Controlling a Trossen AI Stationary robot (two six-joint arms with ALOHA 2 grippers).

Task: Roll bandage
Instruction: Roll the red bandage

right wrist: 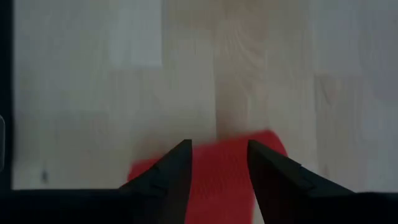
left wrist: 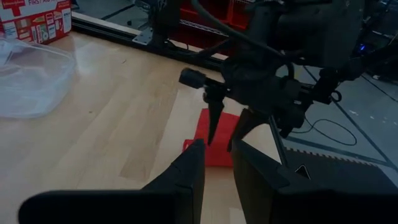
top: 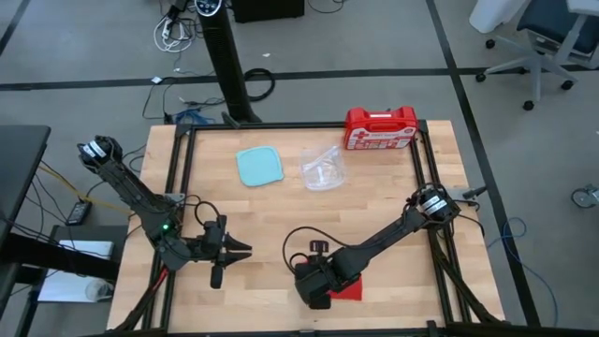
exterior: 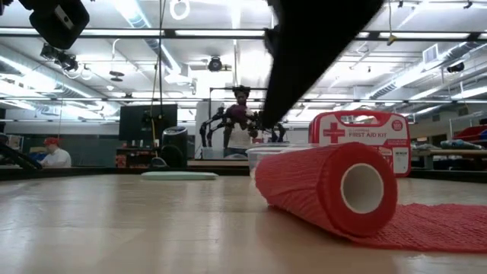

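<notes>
The red bandage [top: 352,289] lies near the table's front edge, right of the middle. In the low view part of it is wound into a roll [exterior: 327,186] that rests on its side. Its flat tail [exterior: 445,224] lies on the wood beside the roll. My right gripper [left wrist: 224,134] hangs open just over the roll, pointing steeply down. The right wrist view shows red cloth [right wrist: 217,183] below the gap between its fingers, and no touch shows. My left gripper [top: 243,251] waits open to the left of the bandage, pointing toward it, and is also seen at the bottom of its own view [left wrist: 217,155].
The red first-aid case [top: 380,128] stands at the far right edge. A clear plastic container [top: 323,168] and a pale blue square lid [top: 259,167] lie left of it. Black frame rails [top: 178,187] run along the table's sides. Bare wood lies between the two grippers.
</notes>
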